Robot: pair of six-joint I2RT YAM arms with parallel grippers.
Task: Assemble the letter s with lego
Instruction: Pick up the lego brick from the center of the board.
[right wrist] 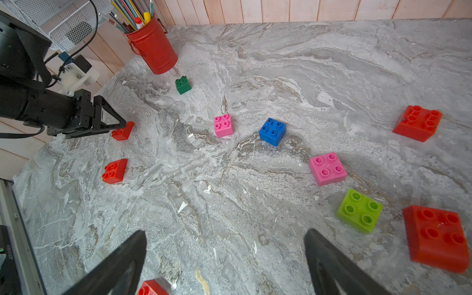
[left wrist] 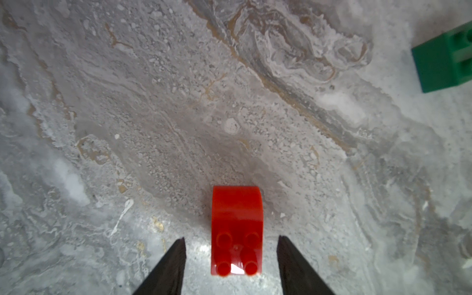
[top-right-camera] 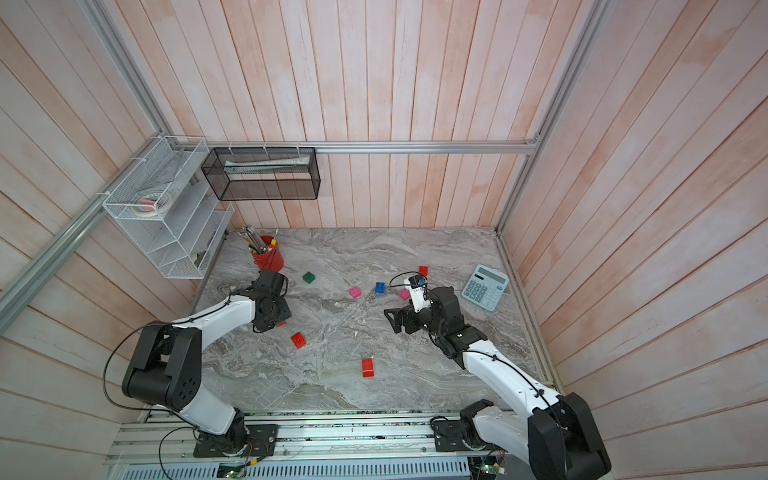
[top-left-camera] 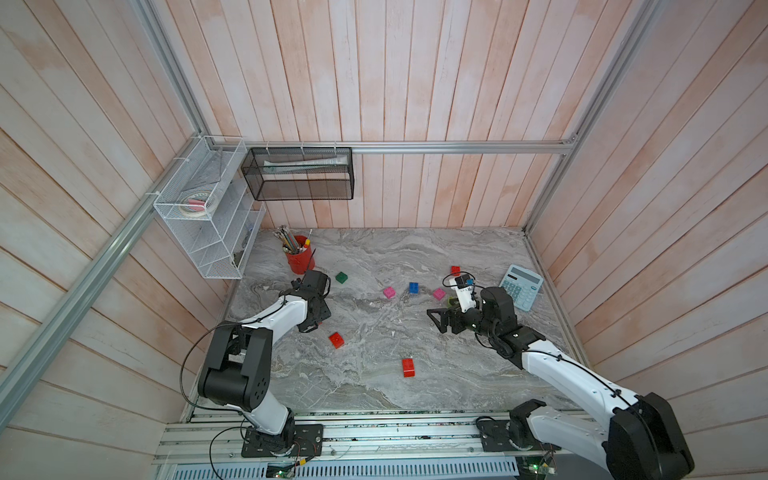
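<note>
As the left pincer [left wrist: 231,237] straddles a red brick [left wrist: 236,217], right pincer [right wrist: 224,231] hovers.

In a top view, a pale blue calculator [top-left-camera: 521,286] lies at the right of the marble table [top-left-camera: 457,374]. A red pot [top-left-camera: 300,262] of pencils stands at upper left, below a white wire rack [top-left-camera: 208,216] and a black mesh basket [top-left-camera: 299,189].
</note>
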